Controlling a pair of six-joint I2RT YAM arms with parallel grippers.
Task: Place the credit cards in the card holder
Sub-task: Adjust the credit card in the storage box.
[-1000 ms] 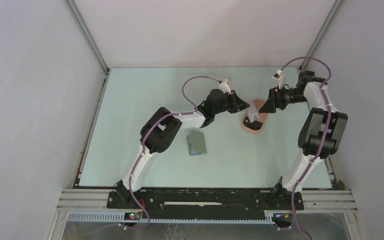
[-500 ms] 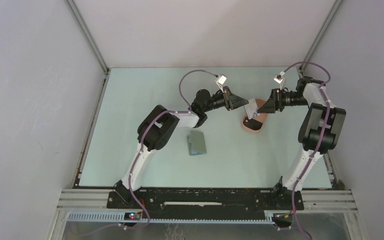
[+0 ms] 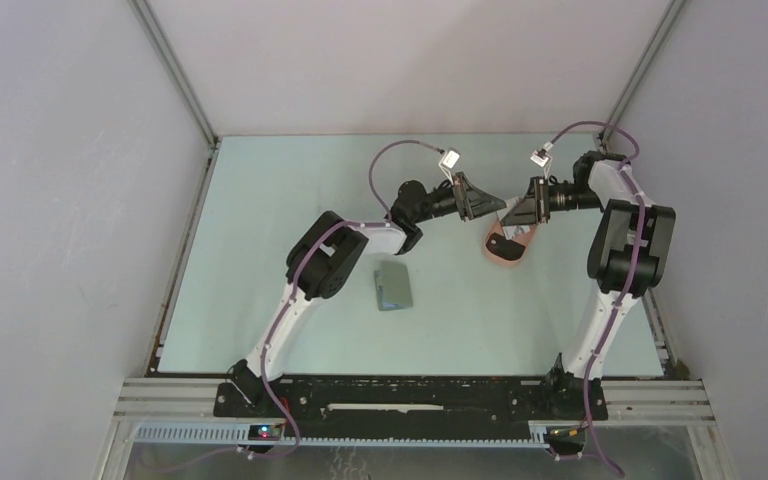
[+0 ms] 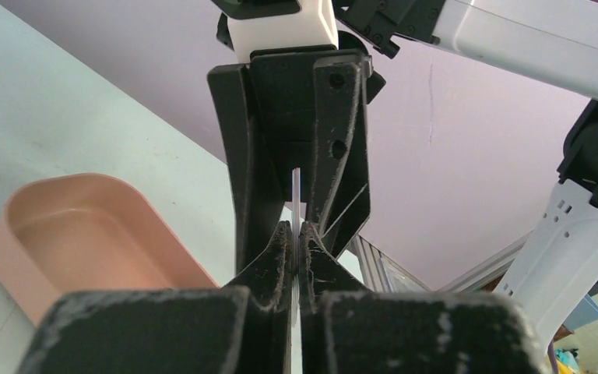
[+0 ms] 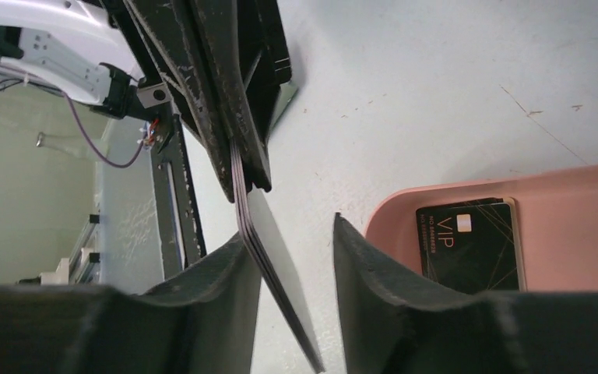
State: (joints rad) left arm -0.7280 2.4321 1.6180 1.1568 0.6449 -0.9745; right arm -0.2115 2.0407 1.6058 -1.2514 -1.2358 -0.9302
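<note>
A small stack of credit cards [image 3: 511, 212] hangs in the air above the pink tray, with my left gripper [image 3: 488, 206] shut on one end. In the left wrist view the stack [image 4: 296, 183] shows edge-on between the pinched pads. My right gripper [image 3: 522, 212] faces it from the right. Its jaws stand apart around the stack's free end [image 5: 274, 269], the left finger [image 5: 226, 273] against the stack and the right finger [image 5: 366, 265] clear of it. A black VIP credit card [image 5: 471, 245] lies in the tray. The grey-green card holder [image 3: 392, 287] lies flat on the table, nearer the arms' bases.
The salmon-pink oval tray [image 3: 506, 258] sits on the table just below both grippers; it also shows in the left wrist view [image 4: 86, 234] and the right wrist view [image 5: 584, 195]. Grey enclosure walls and metal frame rails surround the pale green table [image 3: 260, 230].
The left gripper lifted the stack of cards up out of the tray and turned it toward the right arm. The right gripper moved left around the stack's free end and its jaws narrowed.
</note>
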